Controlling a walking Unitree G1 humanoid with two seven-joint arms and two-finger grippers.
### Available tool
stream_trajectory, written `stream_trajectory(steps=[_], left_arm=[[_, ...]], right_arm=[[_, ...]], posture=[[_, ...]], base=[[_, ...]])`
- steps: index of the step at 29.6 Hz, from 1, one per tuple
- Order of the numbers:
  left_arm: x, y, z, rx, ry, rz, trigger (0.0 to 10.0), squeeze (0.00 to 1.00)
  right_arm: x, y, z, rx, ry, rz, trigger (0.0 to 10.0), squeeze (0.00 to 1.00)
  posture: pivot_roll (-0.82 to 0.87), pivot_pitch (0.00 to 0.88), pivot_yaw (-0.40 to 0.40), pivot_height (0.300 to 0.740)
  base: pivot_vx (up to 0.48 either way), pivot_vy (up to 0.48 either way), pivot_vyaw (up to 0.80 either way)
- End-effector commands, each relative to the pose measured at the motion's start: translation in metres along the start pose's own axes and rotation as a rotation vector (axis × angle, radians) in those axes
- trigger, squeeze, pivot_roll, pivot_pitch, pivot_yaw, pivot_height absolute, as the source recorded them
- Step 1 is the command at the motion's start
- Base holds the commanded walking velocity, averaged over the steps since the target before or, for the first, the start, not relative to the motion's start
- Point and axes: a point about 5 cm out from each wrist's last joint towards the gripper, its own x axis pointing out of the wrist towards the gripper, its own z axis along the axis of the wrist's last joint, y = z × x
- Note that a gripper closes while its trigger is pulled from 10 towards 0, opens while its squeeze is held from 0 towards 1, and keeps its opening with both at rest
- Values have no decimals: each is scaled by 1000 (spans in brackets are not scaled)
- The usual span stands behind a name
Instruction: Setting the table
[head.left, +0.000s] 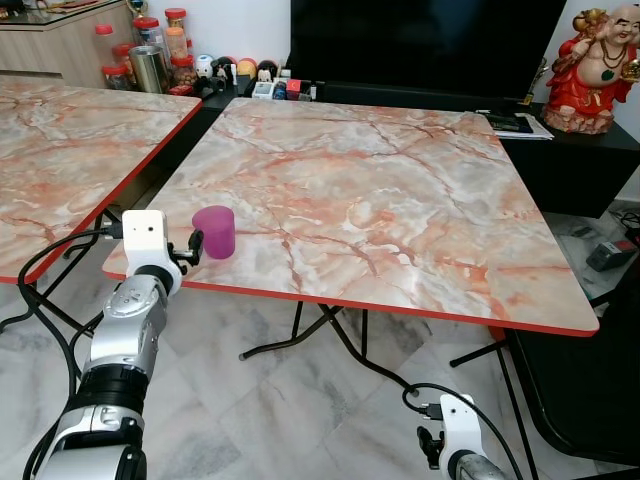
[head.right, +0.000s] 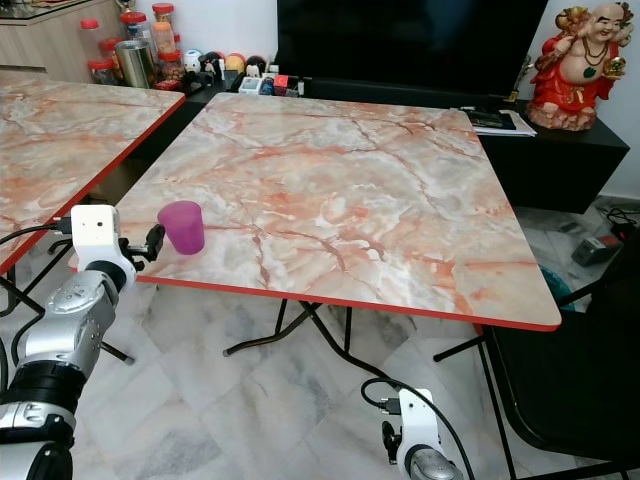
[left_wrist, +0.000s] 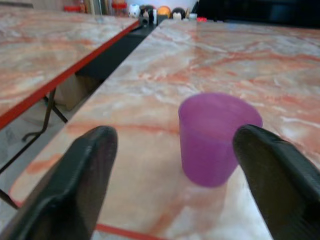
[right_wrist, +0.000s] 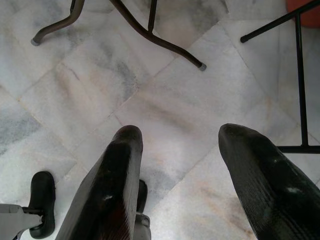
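A purple plastic cup (head.left: 215, 232) stands upright near the front left corner of the marble-patterned table (head.left: 400, 190). My left gripper (head.left: 192, 247) is at the table's front edge just left of the cup, open. In the left wrist view the cup (left_wrist: 218, 137) stands a little beyond the two black fingers (left_wrist: 82, 185), toward one side of the gap, untouched. My right gripper (right_wrist: 185, 185) hangs low over the floor, open and empty.
A second marble table (head.left: 70, 140) stands to the left, with a narrow gap between. A dark cabinet behind carries jars (head.left: 165, 50), small items and a red figurine (head.left: 596, 70). A black chair (head.left: 590, 390) stands at the right. Folding table legs (head.left: 300, 335) cross underneath.
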Motion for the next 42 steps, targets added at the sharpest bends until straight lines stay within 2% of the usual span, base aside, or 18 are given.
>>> stream_trajectory(steps=[1, 3, 4, 7, 10, 22, 27, 39, 42], left_arm=[[3, -2, 13, 0, -26, 1, 10000, 1000], [4, -2, 14, 19, -11, 13, 10000, 1000], [5, -1, 14, 30, -6, 29, 10000, 0], [5, -1, 15, 27, -10, 43, 10000, 0], [5, 2, 16, -10, -14, 79, 10000, 0], [4, 0, 24, -11, -35, 76, 10000, 0], [4, -3, 34, -12, -64, 67, 10000, 0], [4, -3, 44, -15, -92, 66, 10000, 0], [4, -6, 55, -28, -131, 52, 10000, 0]], right_arm=[[0, 0, 2, 5, -7, 2, 10000, 0], [0, 0, 2, 6, -7, 3, 10000, 0], [0, 0, 2, 4, -6, 3, 10000, 0], [0, 0, 3, 3, -6, 3, 10000, 0], [1, 1, 3, 6, -8, 3, 10000, 0], [1, 1, 2, -9, 6, 3, 10000, 0], [1, -1, -2, -101, 87, -1, 10000, 0], [0, -3, -6, -113, 147, -24, 10000, 0], [0, -3, -6, -97, 152, -31, 10000, 0]], posture=[[54, 0, -64, 740], [53, 0, -64, 740], [53, 0, -63, 740], [52, 0, -62, 740], [51, 0, -60, 740], [52, 0, -59, 740], [50, 0, -59, 740], [53, 0, -62, 740], [44, 0, -61, 740]], base=[[0, 0, 0], [0, 0, 0], [0, 0, 0], [0, 0, 0], [249, 0, 0], [397, 0, 0], [396, 0, 0], [379, 0, 0], [0, 0, 0]])
